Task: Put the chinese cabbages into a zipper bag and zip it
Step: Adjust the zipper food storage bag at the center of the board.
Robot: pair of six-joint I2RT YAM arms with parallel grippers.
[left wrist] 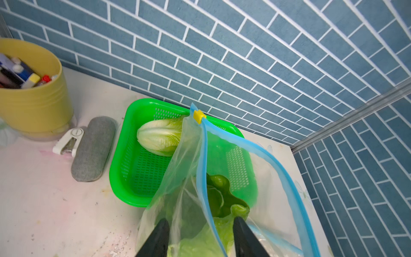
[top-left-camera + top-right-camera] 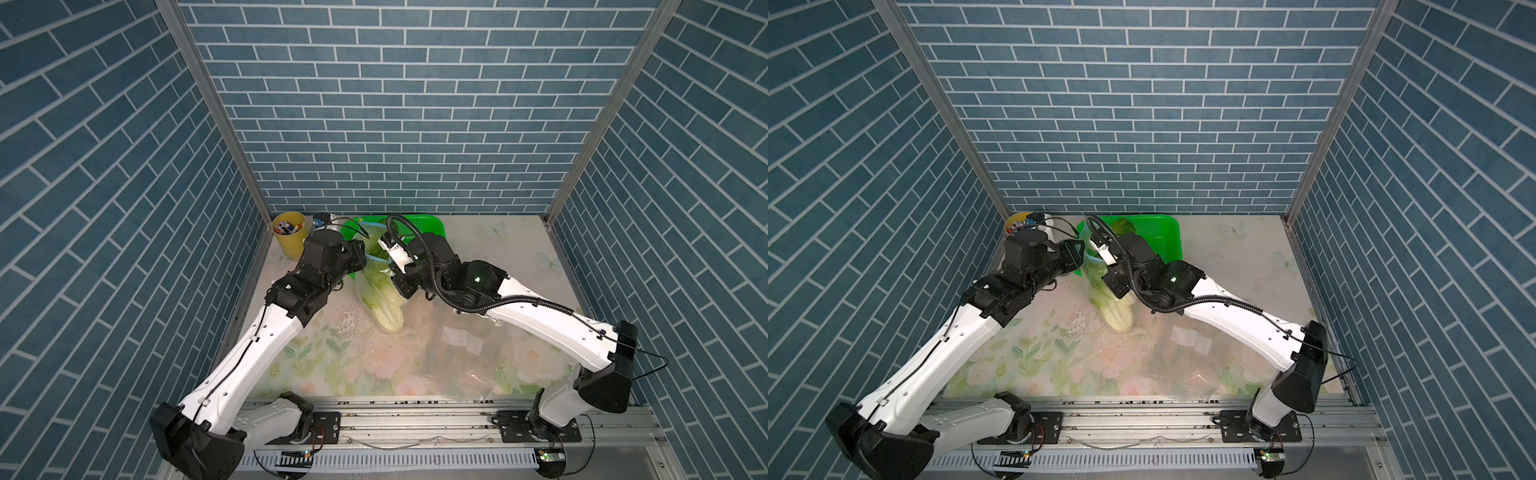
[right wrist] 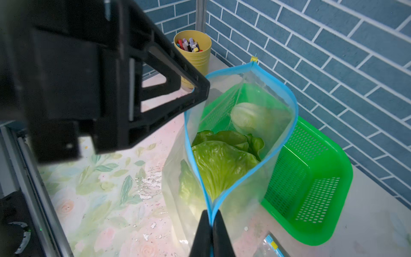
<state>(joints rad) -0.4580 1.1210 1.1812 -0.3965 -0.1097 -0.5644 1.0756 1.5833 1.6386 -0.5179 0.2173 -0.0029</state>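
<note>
"What's the state of play?"

"The zipper bag point(image 1: 184, 169) is held up against the green basket point(image 1: 117, 166), its mouth gaping. There are chinese cabbages point(image 3: 222, 164) inside it."

"All of them?"

"No. The last cabbage point(image 1: 159, 138) lies on its side at the basket's wall end, partly behind the bag film. It's straight past the bag mouth from the left gripper point(image 1: 201, 220), whose jaws are spread astride the near rim."

"And the right gripper point(image 3: 211, 214)?"

"Pinched tight on the blue zip edge, at the opposite end from the yellow slider point(image 1: 199, 115). I'd send the left."
</note>
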